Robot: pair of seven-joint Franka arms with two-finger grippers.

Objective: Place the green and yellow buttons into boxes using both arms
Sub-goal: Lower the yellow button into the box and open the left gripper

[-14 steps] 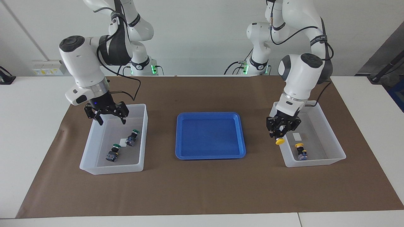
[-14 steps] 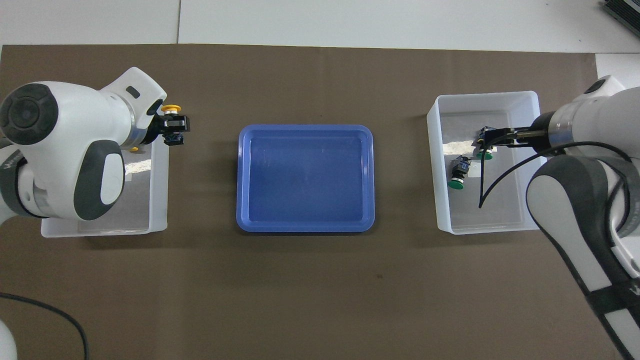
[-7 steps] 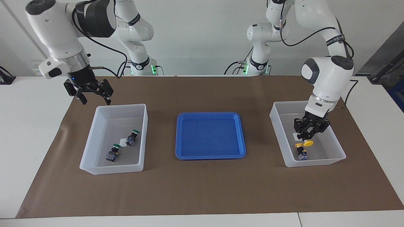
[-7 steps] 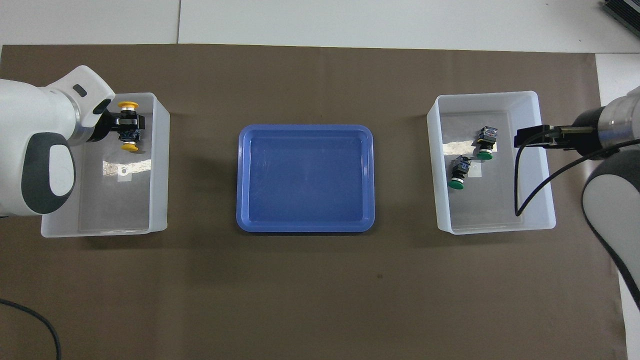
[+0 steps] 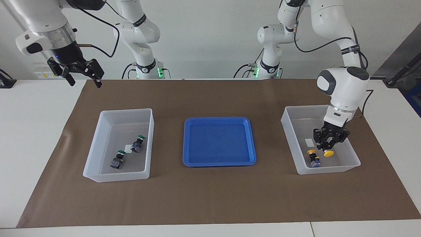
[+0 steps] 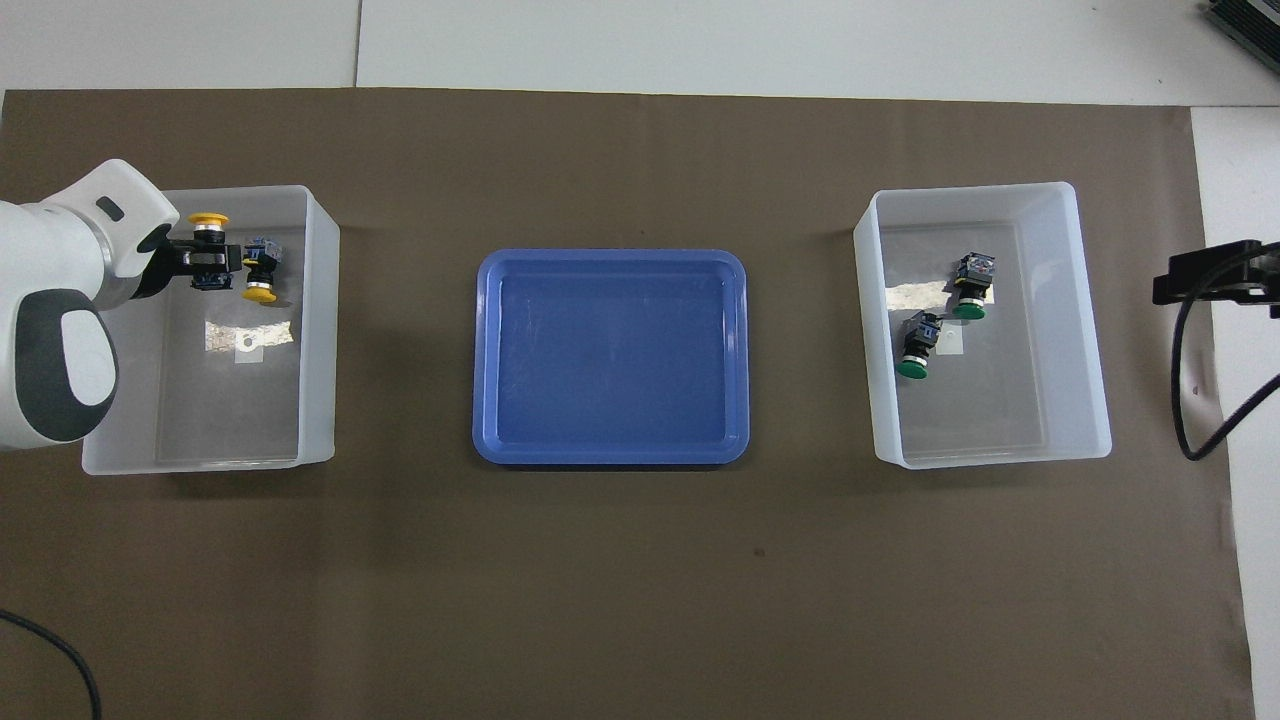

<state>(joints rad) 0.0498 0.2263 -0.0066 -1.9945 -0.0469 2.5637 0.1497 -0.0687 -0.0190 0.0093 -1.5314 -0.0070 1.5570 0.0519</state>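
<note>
A: We see the left end effector [image 5: 328,144] low inside the bin [image 5: 352,154] at the left arm's end of the bench, clamped on a yellow-capped push-button [image 5: 328,153], right beside the other yellow one [image 5: 314,158].

B: Risk: releasing tilted, we'd expect it to knock that neighbour. The right end effector [image 5: 83,76] waits raised, jaws spread, empty. Green buttons [image 5: 137,144] lie in their bin [image 5: 98,144].

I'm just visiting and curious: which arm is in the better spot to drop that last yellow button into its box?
The left arm. Its gripper already holds the yellow button low inside the box, beside the other yellow one. The right gripper is raised over the table's edge, jaws open and empty.
</note>
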